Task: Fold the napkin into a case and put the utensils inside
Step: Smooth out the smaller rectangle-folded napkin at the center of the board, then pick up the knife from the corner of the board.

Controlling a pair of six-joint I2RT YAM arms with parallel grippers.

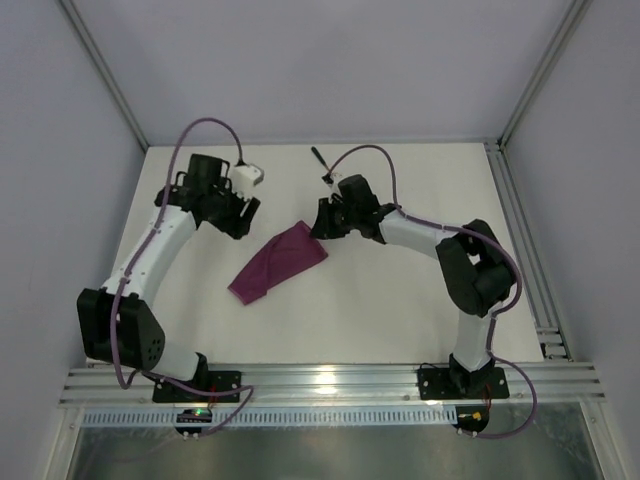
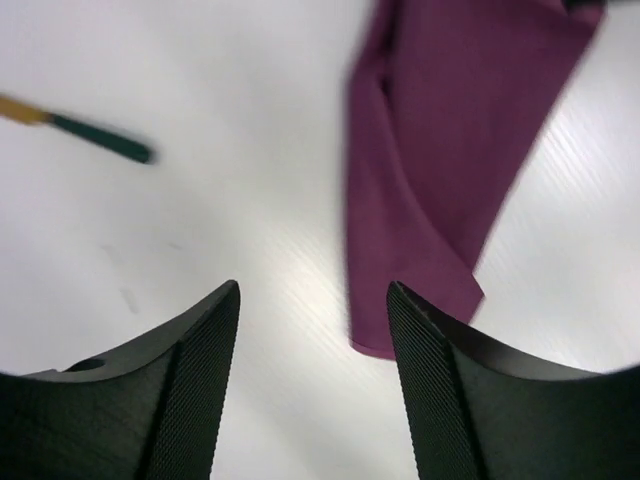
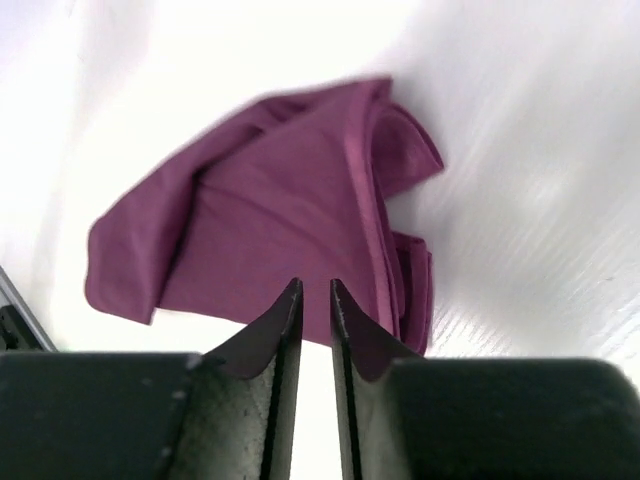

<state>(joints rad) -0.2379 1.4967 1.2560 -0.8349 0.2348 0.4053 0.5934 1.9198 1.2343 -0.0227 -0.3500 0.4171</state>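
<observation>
The magenta-purple napkin (image 1: 278,262) lies loosely folded in a slanting strip on the white table (image 1: 400,300). It also shows in both wrist views, napkin (image 2: 440,150) and napkin (image 3: 270,220). My left gripper (image 1: 242,216) hovers open just off its upper left edge, with bare table and an end of the napkin showing between the jaws of the left gripper (image 2: 313,300). My right gripper (image 1: 321,224) is at the napkin's upper right corner. The right gripper (image 3: 310,290) stands open by only a thin slit, nothing in it. One utensil (image 1: 319,159) with a black handle lies behind the right arm. A utensil (image 2: 95,130) shows blurred in the left wrist view.
Aluminium rails (image 1: 330,380) run along the near edge and a rail (image 1: 525,250) runs down the right side. White walls close in the table at the back and sides.
</observation>
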